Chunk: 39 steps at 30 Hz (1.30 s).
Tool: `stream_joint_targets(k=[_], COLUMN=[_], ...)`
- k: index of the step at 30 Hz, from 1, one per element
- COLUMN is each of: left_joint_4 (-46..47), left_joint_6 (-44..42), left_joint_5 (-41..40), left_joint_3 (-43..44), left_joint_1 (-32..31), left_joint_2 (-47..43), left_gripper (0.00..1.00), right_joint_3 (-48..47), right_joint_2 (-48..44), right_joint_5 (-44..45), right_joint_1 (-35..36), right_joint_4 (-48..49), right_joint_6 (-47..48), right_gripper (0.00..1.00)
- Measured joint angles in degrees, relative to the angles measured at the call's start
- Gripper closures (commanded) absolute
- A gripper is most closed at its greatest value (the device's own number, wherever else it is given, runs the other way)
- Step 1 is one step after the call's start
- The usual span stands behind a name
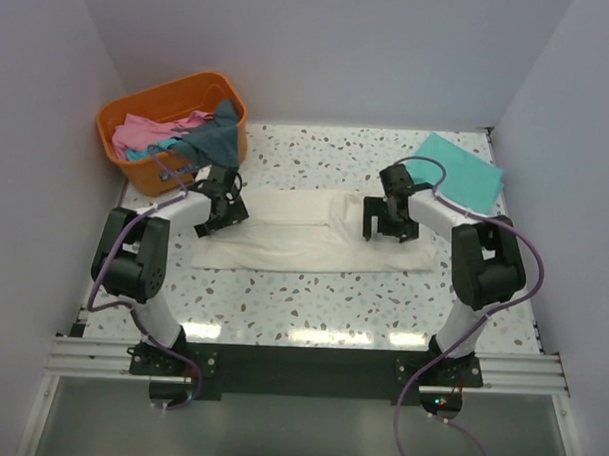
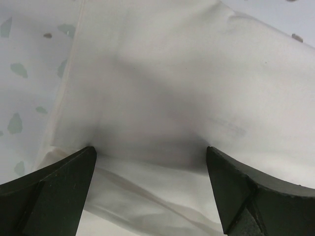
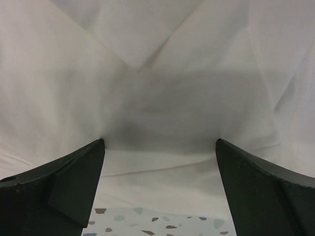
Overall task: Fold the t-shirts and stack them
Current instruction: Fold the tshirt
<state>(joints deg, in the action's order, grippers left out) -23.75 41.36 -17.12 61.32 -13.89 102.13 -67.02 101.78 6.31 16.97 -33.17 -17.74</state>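
A cream-white t-shirt (image 1: 304, 233) lies folded into a long band across the middle of the table; no print shows. My left gripper (image 1: 223, 213) is open, its tips down on the shirt's left end; the cloth (image 2: 162, 98) fills that wrist view between the fingers (image 2: 59, 182). My right gripper (image 1: 387, 231) is open on the shirt's right part, with cloth (image 3: 157, 98) between its fingers (image 3: 74, 182). A folded teal-green t-shirt (image 1: 459, 170) lies at the far right. Pink, teal and dark grey-blue tees (image 1: 178, 136) sit in the basket.
An orange plastic basket (image 1: 139, 109) stands at the far left corner, with a dark tee hanging over its rim. The speckled table (image 1: 312, 298) runs to white walls at the back and sides. The arm bases are at the near edge.
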Motion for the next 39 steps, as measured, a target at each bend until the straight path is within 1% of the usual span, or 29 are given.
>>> stream_joint_targets(k=[2,4,7,9,12,13,15,17,18,19,20,22,24,26,29,34,37,39], left_joint_4=[1.4,2.32,3.13,3.19,3.56,3.98,6.82,10.78,12.24,13.09,12.96,11.52,7.8,3.96,-1.57,-8.83,-12.2,-14.67], left_joint_6=[0.15,0.96,2.73,4.48,8.48,9.79,15.26,22.49,26.12,29.14,32.59,37.4,40.28,41.72,42.25,41.94,40.92,39.98], left_joint_5=[0.68,1.6,2.01,1.81,1.88,2.21,2.91,4.61,5.51,6.8,8.2,10.49,12.09,12.2,11.52,8.48,5.66,3.91], left_joint_3=[-3.98,-8.02,-13.22,-15.82,-18.8,-19.65,-22.38,-24.44,-24.68,-24.35,-23.21,-19.67,-14.19,-9.75,-5.03,0.74,4.04,5.11], left_joint_1=[-0.04,-0.2,-1.44,-3.8,-9.7,-11.45,-16.81,-23.3,-26.97,-30.16,-34.12,-40.46,-45.42,-48.39,-50.88,-51.93,-52.59,-53.46], left_joint_2=[-3.1,-6.6,-11.34,-13.88,-16.59,-17.11,-19.12,-20.55,-20.55,-20.2,-19.26,-16.37,-11.91,-8.9,-6.1,-5.84,-7.69,-10.75], left_gripper=[0.0,0.0,0.0,0.0,0.0,0.0,0.0,0.0,0.0,0.0,0.0,0.0,0.0,0.0,0.0,0.0,0.0,0.0], right_joint_3=[0.22,-1.64,-10.32,-20.81,-37.68,-42.01,-53.22,-65.46,-70.47,-73.18,-74.75,-74.55,-72.04,-70.12,-69.83,-69.81,-69.53,-69.11], right_joint_2=[1.73,4.15,10.36,17.62,28.59,31.21,38.58,45.81,49.09,50.99,52.26,52.63,51.82,50.97,50.38,47.67,43.39,39.71], right_joint_5=[-1.64,-1.92,-1.44,-1.33,-2.12,-2.4,-3.32,-3.61,-4.07,-4.33,-4.81,-6.95,-9.29,-11.37,-13.79,-14.91,-15.21,-15.45], right_joint_1=[0.02,0.11,0.22,0.26,0.61,0.87,2.19,4.37,5.68,6.82,8.24,10.78,12.9,14.25,14.75,13.7,13.18,12.94], right_joint_4=[0.39,-0.11,-1.62,-3.1,-2.19,-1.66,-1.03,-1.44,-0.52,0.59,2.27,4.9,8.9,11.19,11.08,8.59,6.71,5.77], right_joint_6=[-1.14,-1.7,-1.62,-0.83,1.92,2.99,5.95,8.68,9.75,10.23,10.49,10.19,8.55,6.82,4.79,3.85,3.63,3.56], right_gripper=[0.01,0.01,0.01,0.01,0.01,0.02,0.01,0.01,0.01,0.01,0.01,0.01,0.01,0.01,0.01,0.01,0.01,0.01])
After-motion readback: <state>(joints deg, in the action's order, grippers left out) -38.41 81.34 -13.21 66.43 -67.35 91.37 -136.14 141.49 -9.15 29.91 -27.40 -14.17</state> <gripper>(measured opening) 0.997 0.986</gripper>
